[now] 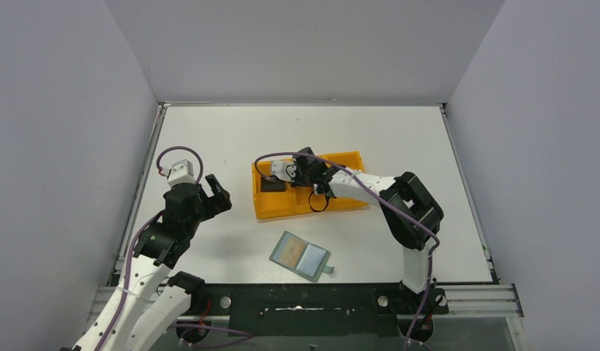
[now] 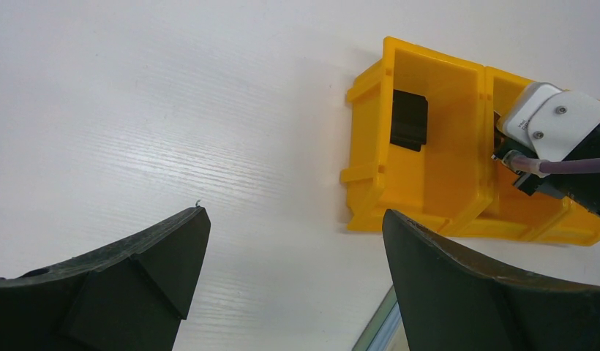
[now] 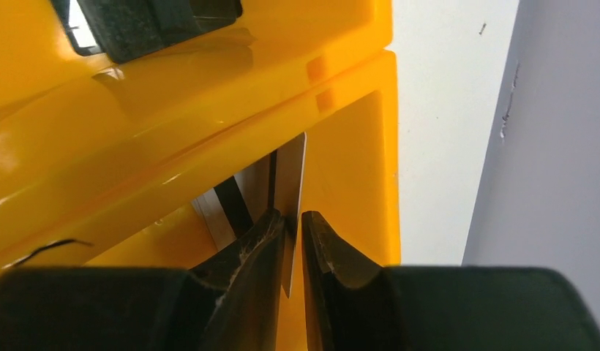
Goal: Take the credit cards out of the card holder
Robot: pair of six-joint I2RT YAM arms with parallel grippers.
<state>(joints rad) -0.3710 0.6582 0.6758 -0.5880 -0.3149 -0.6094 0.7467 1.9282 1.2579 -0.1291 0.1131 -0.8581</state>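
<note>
One silvery grey card (image 3: pixel 290 172) stands on edge between the fingers of the right pincer (image 3: pixel 292 219), which is closed to a narrow slit on its lower part; gripping the thin faces this way lets it go down upright between the walls of the orange tray (image 1: pixel 279 210). It hangs in the compartment beside the end one, where a black card (image 2: pixel 409 119) sits. Well apart, near the front of the table (image 1: pixel 209 131), the card holder (image 1: pixel 300 255) lies opened flat, inside up, so its pockets can be reached from above. A brownish patch on one half may be a third card left in a pocket, though it is too small to tell. The left pincer (image 2: pixel 293 219) hovers wide open and empty over the table beside the tray, probably waiting to steady the holder
</note>
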